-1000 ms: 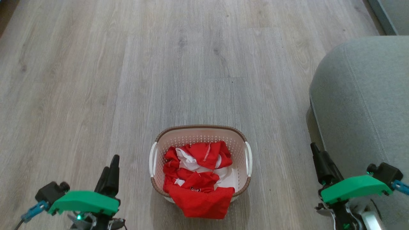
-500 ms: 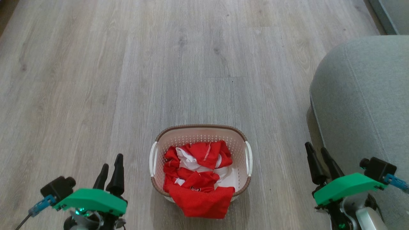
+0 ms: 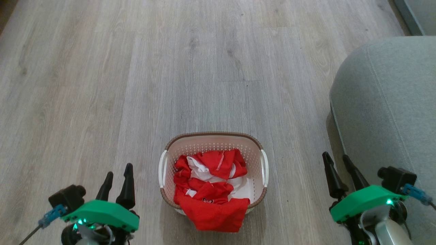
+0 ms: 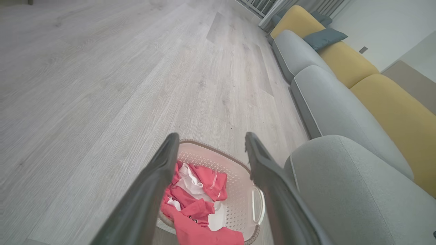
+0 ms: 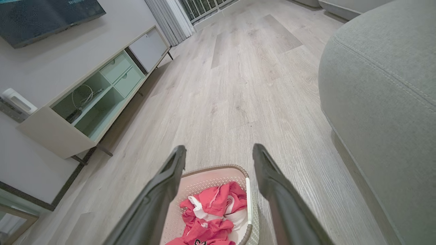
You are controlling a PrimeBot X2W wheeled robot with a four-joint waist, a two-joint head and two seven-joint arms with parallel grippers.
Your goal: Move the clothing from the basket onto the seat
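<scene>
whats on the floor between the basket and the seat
Nothing: bare wood floor separates the basket from the seat in the head view, with the open right hand hanging by the seat's edge.

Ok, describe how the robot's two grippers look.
The left gripper and right gripper match: two long, tapered dark fingers rising from a bright green wrist cover, a black camera block beside it with a blue connector and thin cable, small green lights glowing. A pale silver forearm shows behind the right one.

You are getting soft, even light; wrist views are bowing the grey wood-plank floor [image 4: 102, 85] at their edges.
</scene>
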